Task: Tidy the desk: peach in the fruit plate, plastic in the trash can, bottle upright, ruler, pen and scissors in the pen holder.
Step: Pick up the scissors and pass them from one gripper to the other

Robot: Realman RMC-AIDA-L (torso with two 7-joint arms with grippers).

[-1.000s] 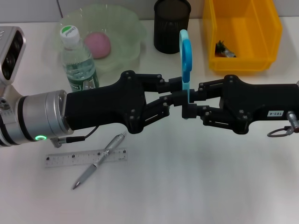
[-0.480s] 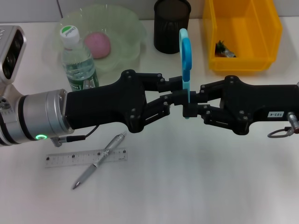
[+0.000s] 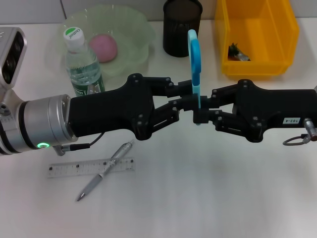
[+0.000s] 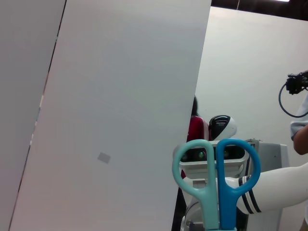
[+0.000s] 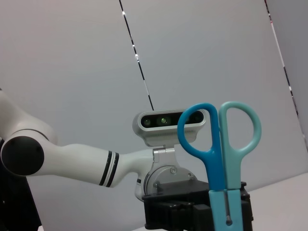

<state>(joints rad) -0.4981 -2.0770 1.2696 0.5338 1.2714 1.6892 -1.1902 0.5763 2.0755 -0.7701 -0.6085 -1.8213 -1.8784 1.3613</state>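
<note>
one ruler (image 3: 91,167) and one pen (image 3: 104,170) crossed on the near desk. left gripper (image 3: 185,99) and right gripper (image 3: 204,107), tagged "t03-4", both clamp one blue scissors (image 3: 194,63) mid-air, handles up. beyond: upright bottle (image 3: 82,64), peach (image 3: 103,47) in fruit plate (image 3: 133,34), pen holder (image 3: 182,27), yellow bin (image 3: 257,34).
</note>
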